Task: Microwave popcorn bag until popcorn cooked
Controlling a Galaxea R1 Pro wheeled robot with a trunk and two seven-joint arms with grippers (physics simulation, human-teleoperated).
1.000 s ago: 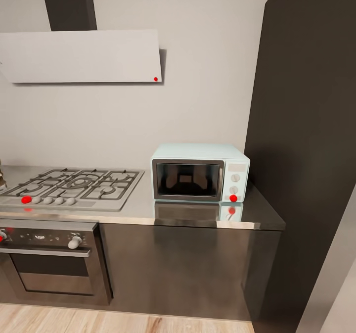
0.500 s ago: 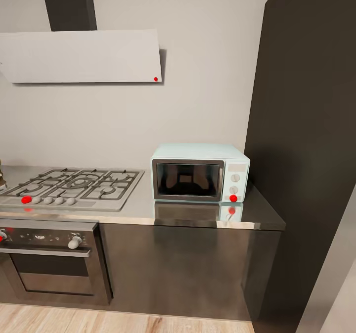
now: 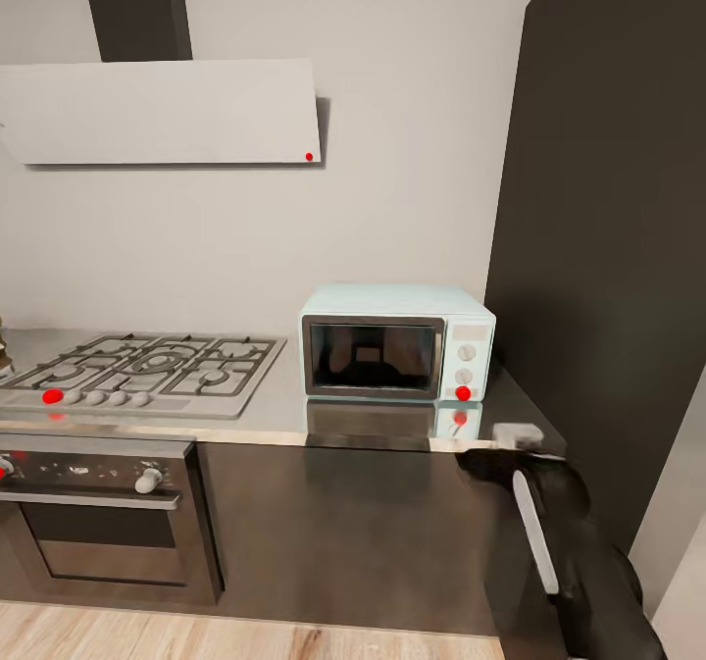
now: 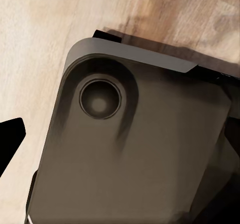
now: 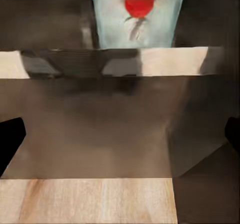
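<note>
I see the microwave [image 3: 396,343], door closed, on the countertop [image 3: 284,415] right of the gas hob [image 3: 147,371]. My right gripper [image 3: 490,459] sits below the counter edge, fingertips spread, released, empty. Left gripper: cannot tell.

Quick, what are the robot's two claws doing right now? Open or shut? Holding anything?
Left claw: cannot be told; one dark fingertip shows over the wood floor.
Right claw: open, holding nothing, fingertips far apart, facing the microwave.
</note>
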